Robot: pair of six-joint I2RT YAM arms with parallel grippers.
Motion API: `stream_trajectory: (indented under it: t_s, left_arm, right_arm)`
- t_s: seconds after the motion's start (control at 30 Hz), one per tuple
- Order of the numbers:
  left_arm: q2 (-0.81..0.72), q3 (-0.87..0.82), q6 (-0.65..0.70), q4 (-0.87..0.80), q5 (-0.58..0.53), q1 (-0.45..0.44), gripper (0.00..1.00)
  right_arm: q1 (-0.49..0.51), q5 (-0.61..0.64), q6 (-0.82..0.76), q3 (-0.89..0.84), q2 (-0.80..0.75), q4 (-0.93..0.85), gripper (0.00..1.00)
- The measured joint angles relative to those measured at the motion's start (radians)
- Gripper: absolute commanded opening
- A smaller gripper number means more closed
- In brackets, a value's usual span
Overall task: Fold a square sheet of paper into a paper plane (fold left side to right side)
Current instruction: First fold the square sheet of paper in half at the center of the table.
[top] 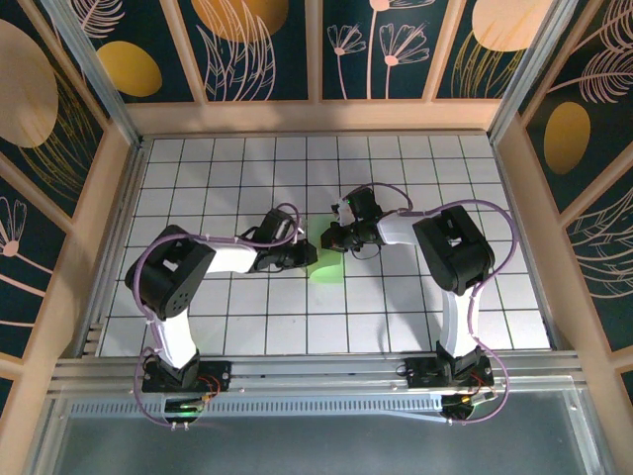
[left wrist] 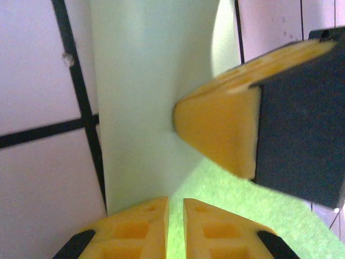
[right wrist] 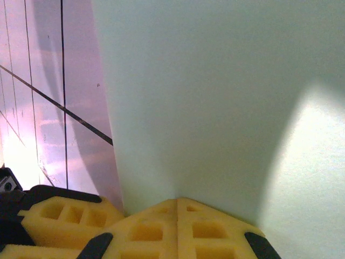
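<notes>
On my overhead feed both arms had reached in toward the middle of the white gridded bench (top: pixel 396 307), and the sheet of paper (top: pixel 327 261) lay between them as a small pale green patch, partly covered by the two heads. The left claw (top: pixel 309 257) sat at the patch's left edge and the right claw (top: pixel 334 237) at its upper side, the two very near each other. From the left wrist camera, the sheet of paper (left wrist: pixel 140 81) ran as a pale band up the middle of the picture over the black grid lines, with a brighter green area lower right. The left claw (left wrist: pixel 176 208) had its yellow fingers almost together, with only a slim slit between them; green showed in that slit, but I could not tell whether it was pinching the sheet or merely resting at its edge. One yellow fingertip of the right claw (left wrist: pixel 215 127) pressed against the sheet just ahead. On the right wrist camera, the right claw (right wrist: pixel 177 202) was clenched, tip against tip, and the sheet of paper (right wrist: pixel 215 97) spread away from those tips. I could not tell whether any paper was caught between them.
</notes>
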Motion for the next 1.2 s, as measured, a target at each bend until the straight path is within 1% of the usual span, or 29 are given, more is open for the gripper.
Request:
stream_trajectory:
  t_s: [0.37,0.57,0.9,1.1,1.2]
  left_arm:
    - [-0.114,-0.154,0.009,0.036,0.009,-0.032,0.15]
    - [-0.150,-0.206,-0.002,0.061,0.016,-0.049,0.15]
    - [-0.198,-0.253,-0.017,0.050,0.018,-0.070,0.14]
    - [-0.261,-0.252,-0.033,-0.034,0.015,-0.068,0.12]
    - [-0.296,-0.220,-0.040,-0.058,0.020,-0.046,0.11]
  right_arm:
    - [0.000,0.000,0.000,0.000,0.000,0.000,0.00]
    - [0.000,0.000,0.000,-0.002,0.000,0.002,0.00]
    - [0.000,0.000,0.000,-0.005,0.000,0.007,0.00]
    - [0.000,0.000,0.000,-0.005,-0.001,0.007,0.00]
    - [0.000,0.000,0.000,-0.006,-0.001,0.008,0.00]
